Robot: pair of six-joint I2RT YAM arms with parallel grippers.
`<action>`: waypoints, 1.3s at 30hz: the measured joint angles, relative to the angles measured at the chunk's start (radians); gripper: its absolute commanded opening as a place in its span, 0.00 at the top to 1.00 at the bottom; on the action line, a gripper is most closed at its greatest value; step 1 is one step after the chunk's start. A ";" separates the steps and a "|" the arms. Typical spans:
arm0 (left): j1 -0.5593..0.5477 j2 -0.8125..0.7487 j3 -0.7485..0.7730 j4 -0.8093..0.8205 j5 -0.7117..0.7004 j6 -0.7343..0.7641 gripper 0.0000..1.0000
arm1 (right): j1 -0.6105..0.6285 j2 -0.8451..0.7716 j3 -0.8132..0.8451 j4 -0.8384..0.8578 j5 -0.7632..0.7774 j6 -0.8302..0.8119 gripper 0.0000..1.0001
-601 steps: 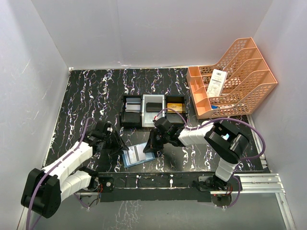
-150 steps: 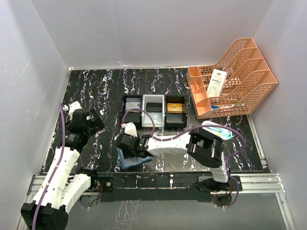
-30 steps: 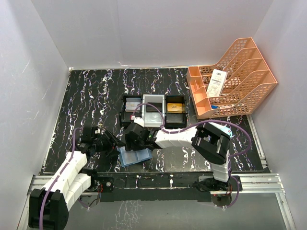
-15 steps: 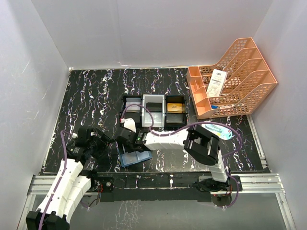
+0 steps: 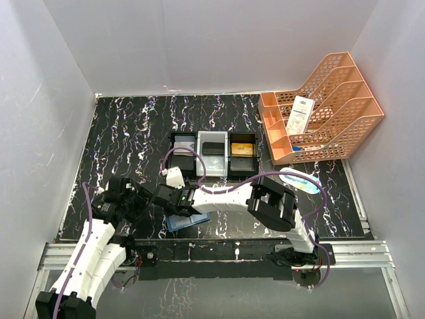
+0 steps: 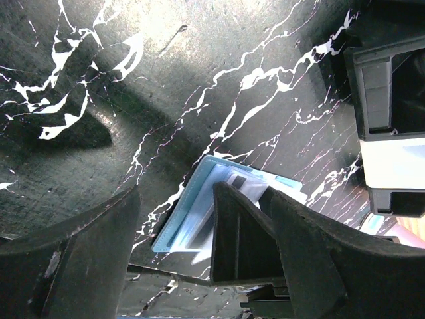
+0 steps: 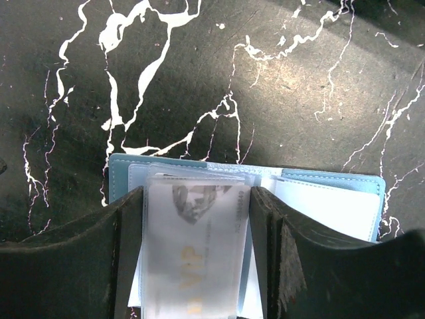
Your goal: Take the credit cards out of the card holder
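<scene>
**Progress.** The task appears partly done. The holder (image 7: 325,203) lies open and flat on the surface (image 5: 133,133), near its front edge, just in front of the tray (image 5: 212,135). Three cards already lie in the tray: a grey card in the left compartment, a dark card (image 5: 214,150) in the middle one and a gold card (image 5: 244,150) in the right one. The right fingers (image 7: 80,266) appear clamped on a pale card (image 7: 196,246) by its two long edges. Its far end is at the mouth of the holder's left pocket, so extraction is judged under way but not complete. Whether other cards remain in the pockets cannot be told. The left fingers (image 6: 73,266) are spread, grasp nothing, and hang just beside the holder.

**Materials and shapes.**
- Holder: two rectangular teal panels with stitched edges and pale, clear inner pockets. It looks soft and pliable.
- Card: thin, rigid and rectangular, greyish, with gold lettering. Its face is smooth.
- Surface: black with white veining, matt.
- Tray: hard plastic with straight walls.
</scene>
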 measured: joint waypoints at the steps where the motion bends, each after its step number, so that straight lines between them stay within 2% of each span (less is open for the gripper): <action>1: 0.000 0.003 0.000 0.000 0.000 0.000 0.23 | 0.000 0.000 0.000 -0.003 0.002 0.002 0.45; 5: 0.000 0.009 0.000 0.003 0.005 0.004 0.23 | 0.000 0.000 0.000 -0.006 0.002 0.004 0.49; 11: 0.000 0.023 0.000 0.040 0.058 0.031 0.23 | -0.014 -0.032 -0.054 0.053 -0.030 -0.006 0.50; 21: 0.000 0.042 -0.023 0.138 0.190 0.076 0.27 | -0.103 -0.150 -0.253 0.278 -0.251 0.028 0.52; 32: 0.000 0.073 -0.087 0.232 0.353 0.098 0.53 | -0.154 -0.188 -0.340 0.395 -0.376 0.073 0.52; 39: 0.000 -0.003 -0.114 0.206 0.367 0.073 0.72 | -0.164 -0.188 -0.343 0.399 -0.398 0.081 0.52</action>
